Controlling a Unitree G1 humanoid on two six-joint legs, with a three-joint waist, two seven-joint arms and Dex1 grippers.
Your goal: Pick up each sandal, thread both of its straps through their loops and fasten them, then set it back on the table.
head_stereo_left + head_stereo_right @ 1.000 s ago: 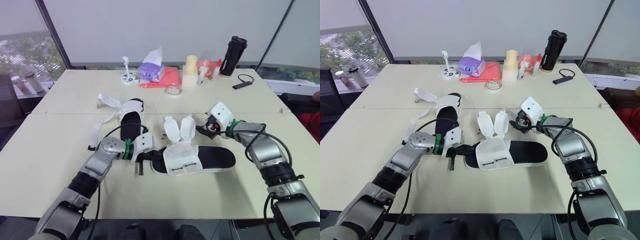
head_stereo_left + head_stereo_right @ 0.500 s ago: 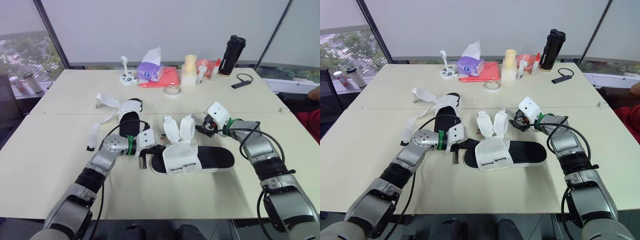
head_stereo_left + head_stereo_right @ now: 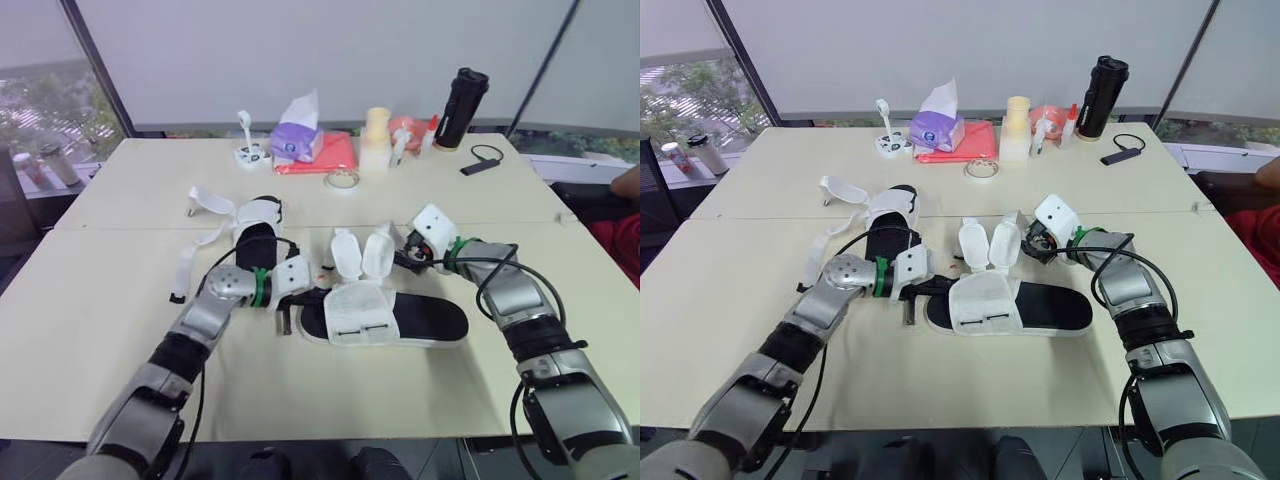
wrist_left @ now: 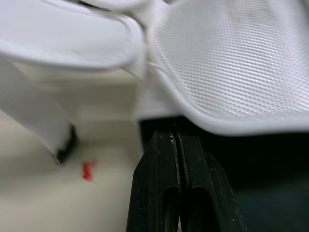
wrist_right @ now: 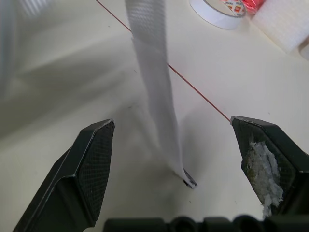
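L gripper (image 3: 303,297) at the end of the near sandal (image 3: 432,316): wrist view shows both black fingers (image 4: 159,183) pressed together, no gap, tips right at the black sole edge under the white mesh upper (image 3: 358,312). Cannot tell whether anything is pinched between them. R gripper (image 3: 407,259) low over the table (image 3: 120,300), just behind the sandal's far side, claw spread wide. A white strap (image 5: 154,82) hangs down between its fingers, touching neither, strap end on the tabletop. Near sandal lies flat, approx. centre of table, long axis running L–R. Both its strap flaps (image 3: 346,255) stand up, undone, side by side. 2nd sandal (image 3: 256,243) lies flat behind the L gripper, further back and to the L. Its straps are also undone: one long strap (image 3: 195,255) trails out to the L on the table. Far edge of table: tape roll (image 3: 342,180), purple tissue pack (image 3: 297,141), red pouch (image 3: 336,153), black bottle (image 3: 459,95), all well apart from both sandals.
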